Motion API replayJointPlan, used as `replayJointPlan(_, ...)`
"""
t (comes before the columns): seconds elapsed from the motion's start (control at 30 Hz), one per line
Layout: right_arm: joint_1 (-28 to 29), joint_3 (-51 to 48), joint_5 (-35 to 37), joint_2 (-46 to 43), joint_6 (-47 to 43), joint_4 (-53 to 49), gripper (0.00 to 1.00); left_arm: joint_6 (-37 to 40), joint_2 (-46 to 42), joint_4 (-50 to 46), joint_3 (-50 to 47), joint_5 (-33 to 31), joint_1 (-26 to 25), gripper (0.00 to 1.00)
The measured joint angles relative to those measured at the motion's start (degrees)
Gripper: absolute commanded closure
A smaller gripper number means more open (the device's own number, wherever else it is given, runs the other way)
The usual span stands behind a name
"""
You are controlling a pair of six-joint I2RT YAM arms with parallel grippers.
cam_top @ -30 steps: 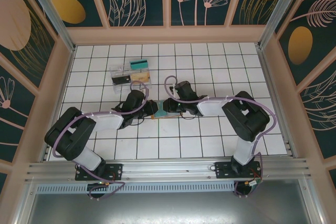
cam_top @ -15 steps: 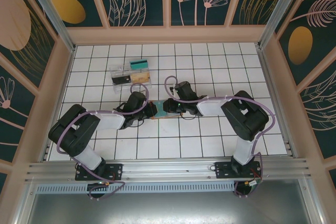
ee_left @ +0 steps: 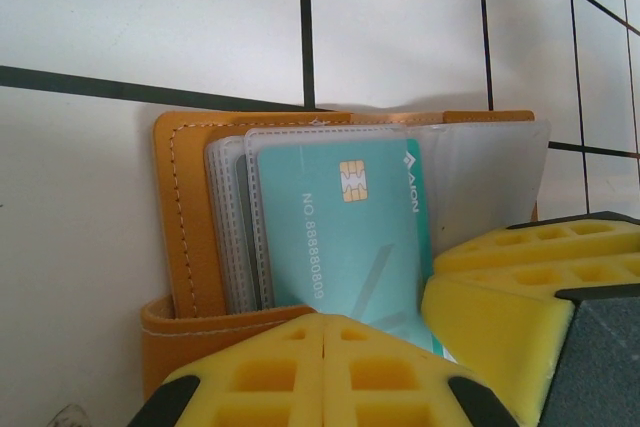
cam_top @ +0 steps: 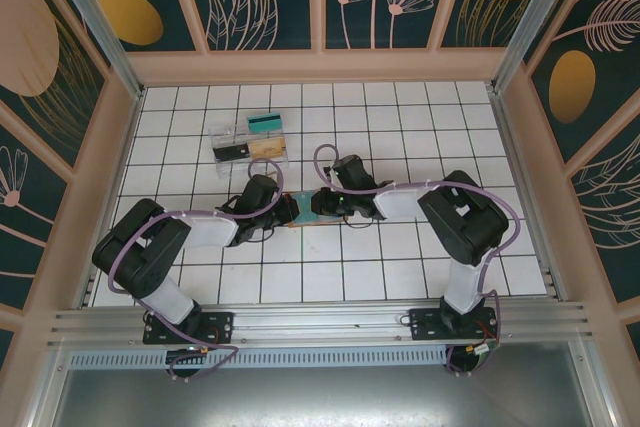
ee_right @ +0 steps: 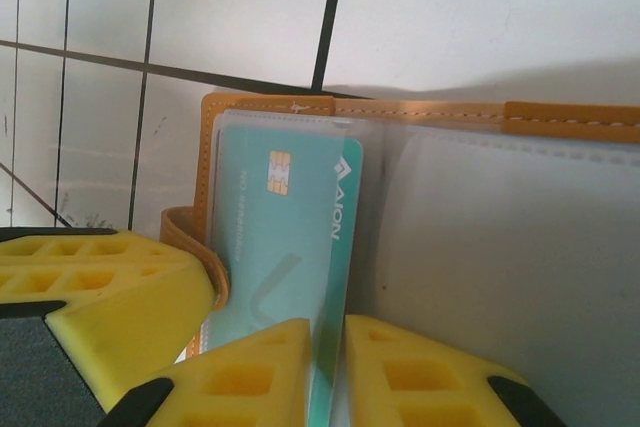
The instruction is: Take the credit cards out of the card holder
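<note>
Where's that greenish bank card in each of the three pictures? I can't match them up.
Top external: teal card, a tiny patch just left of picture centre.
Left wrist: teal card in the centre, gold chip near its top.
Right wrist: teal card left of centre, reaching the bottom edge.
Shared landmark: the orange card holder framing it.

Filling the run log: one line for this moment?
card holder open | teal card sleeved | left gripper pinching card holder | right gripper part open around teal card

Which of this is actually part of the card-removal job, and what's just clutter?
In the job: card holder, teal card in its sleeve, left gripper, right gripper.
Lying about: clear plastic tray at the far left.
</note>
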Motion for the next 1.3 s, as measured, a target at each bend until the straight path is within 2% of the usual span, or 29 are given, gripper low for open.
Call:
replayJointPlan(0.17, -0.04, 0.39, -0.33, 0.24, 0.04, -0.20, 0.87, -0.02, 0.00, 0.00, 0.00, 0.00, 0.00, 0.93)
replayJointPlan(0.53, -1.84, -1.84, -4.28, 0.24, 2.60, 3.69, 0.86, 0.00, 0.00, 0.00, 0.00, 0.02, 0.00, 0.93)
replayJointPlan(0.67, -2.56, -2.95, -6.32, 0.24, 3.39, 5.33, 0.93, 0.00, 0.00, 0.00, -0.04, 0.02, 0.00, 0.93)
replayJointPlan(0.73, -2.69, -2.95, -6.73, 0.24, 3.56, 5.64, 1.00, 0.00, 0.00, 0.02, -0.04, 0.02, 0.00, 0.93)
replayJointPlan(1.3, -4.48, -4.79, -8.22, 0.11, 4.68, 7.37, 1.00, 0.02, -0.02, -0.07, -0.09, -0.02, 0.00, 0.93)
